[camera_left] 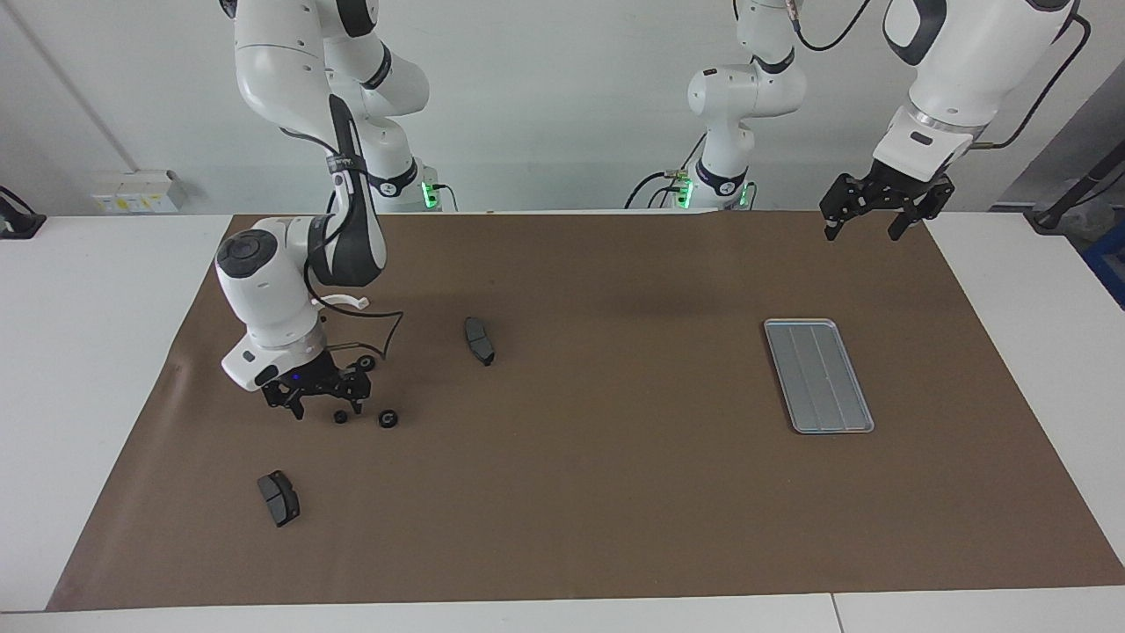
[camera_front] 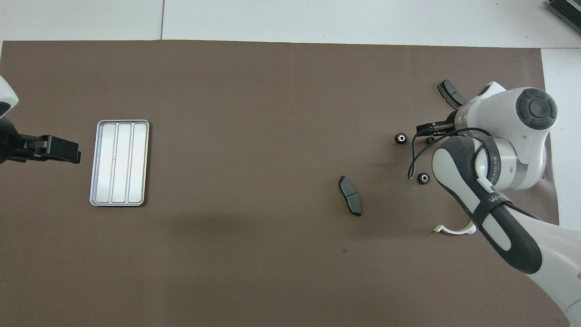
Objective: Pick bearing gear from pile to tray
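Desk (camera_left: 79,352): white, covered by brown mat (camera_left: 615,492).

Tray (camera_left: 818,375) (camera_front: 120,162): silver, ridged, flat on mat toward left arm's end. Holds no parts.

Pile, toward right arm's end, loose scatter:
- 3 black rings. Ring A (camera_left: 388,418) (camera_front: 400,138); ring B (camera_left: 340,418) (camera_front: 430,140), smaller, beside A; ring C (camera_left: 366,362) (camera_front: 423,178), nearer robots than A and B.
- 2 dark grey pads. Pad 1 (camera_left: 479,340) (camera_front: 350,201), apart from rings, toward desk centre. Pad 2 (camera_left: 278,498) (camera_front: 450,93), farthest from robots.
- 1 white bracket (camera_left: 344,302) (camera_front: 454,229), half-ring, nearest robots, partly hidden by right arm.

Right end effector (camera_left: 322,406): fingers apart, pointing down, low over mat just by ring B. 1 fingertip looks v. close to B; contact can't be told. Nothing held. In overhead view only its black tip (camera_front: 431,128) shows past the wrist.

Left end effector (camera_left: 864,230) (camera_front: 68,153): fingers apart, holds nothing, raised over mat edge near tray; arm waits.
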You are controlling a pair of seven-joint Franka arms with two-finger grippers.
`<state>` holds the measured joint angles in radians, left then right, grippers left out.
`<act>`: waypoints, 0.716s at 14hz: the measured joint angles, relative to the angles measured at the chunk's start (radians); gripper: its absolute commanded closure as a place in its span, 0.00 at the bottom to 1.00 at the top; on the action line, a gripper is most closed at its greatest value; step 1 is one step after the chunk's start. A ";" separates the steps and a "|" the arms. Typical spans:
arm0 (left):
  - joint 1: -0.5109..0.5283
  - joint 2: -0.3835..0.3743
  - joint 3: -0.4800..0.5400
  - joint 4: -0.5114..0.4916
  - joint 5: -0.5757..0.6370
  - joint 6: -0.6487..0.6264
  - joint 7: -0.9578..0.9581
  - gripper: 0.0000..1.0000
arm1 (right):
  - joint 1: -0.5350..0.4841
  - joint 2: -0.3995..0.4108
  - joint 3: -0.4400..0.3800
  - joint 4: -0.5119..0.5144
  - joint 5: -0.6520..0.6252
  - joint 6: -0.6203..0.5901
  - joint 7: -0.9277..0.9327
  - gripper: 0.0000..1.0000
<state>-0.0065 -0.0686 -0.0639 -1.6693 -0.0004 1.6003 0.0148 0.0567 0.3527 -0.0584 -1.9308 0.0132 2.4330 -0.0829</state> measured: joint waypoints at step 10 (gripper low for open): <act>0.000 0.000 0.000 0.000 0.000 0.000 0.000 0.00 | -0.004 0.025 -0.003 -0.040 0.000 0.046 0.000 0.32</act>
<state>-0.0065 -0.0686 -0.0638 -1.6693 -0.0004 1.6003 0.0148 0.0530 0.3778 -0.0616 -1.9710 0.0135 2.4794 -0.0829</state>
